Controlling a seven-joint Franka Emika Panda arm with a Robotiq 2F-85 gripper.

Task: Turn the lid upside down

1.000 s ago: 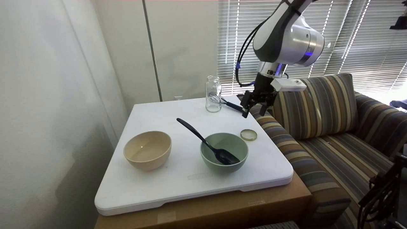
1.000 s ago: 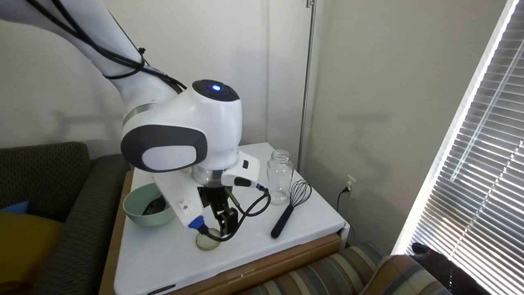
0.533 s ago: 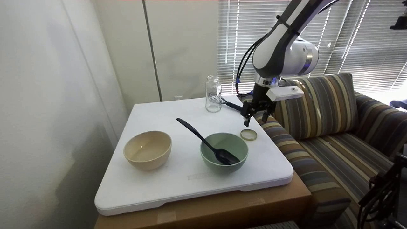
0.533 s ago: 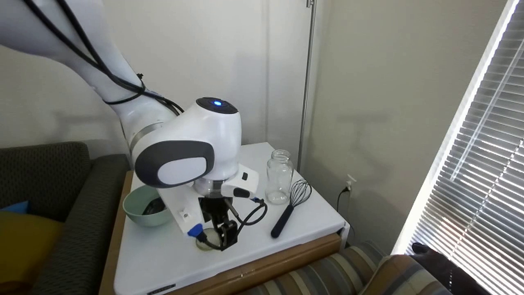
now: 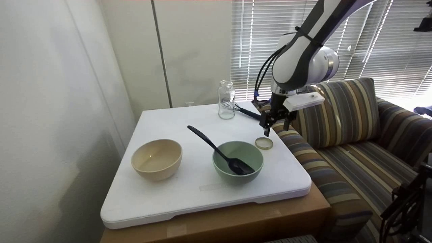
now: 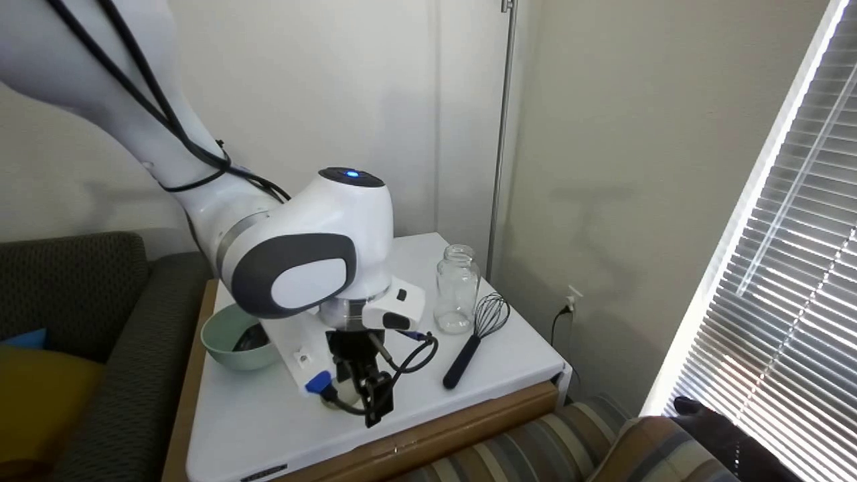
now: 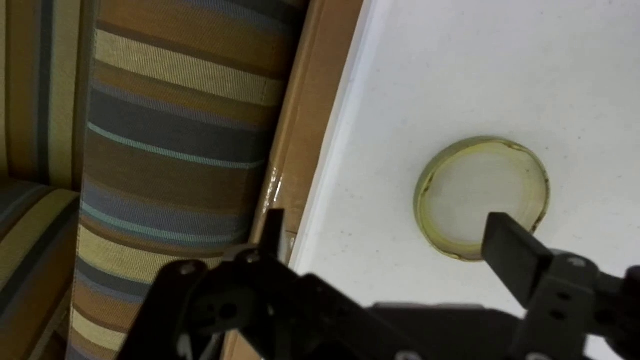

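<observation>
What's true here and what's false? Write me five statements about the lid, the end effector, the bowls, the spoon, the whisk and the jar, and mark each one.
1. The lid lies rim up on the white tabletop. True.
2. The end effector is clamped on the lid. False: the end effector is open and the lid rests on the tabletop.
3. The black spoon rests in the green bowl. True.
4. The whisk stands inside the glass jar. False: the whisk lies beside the glass jar.
5. The lid is nearer the cream bowl than the green bowl. False: it is nearer the green bowl.
</observation>
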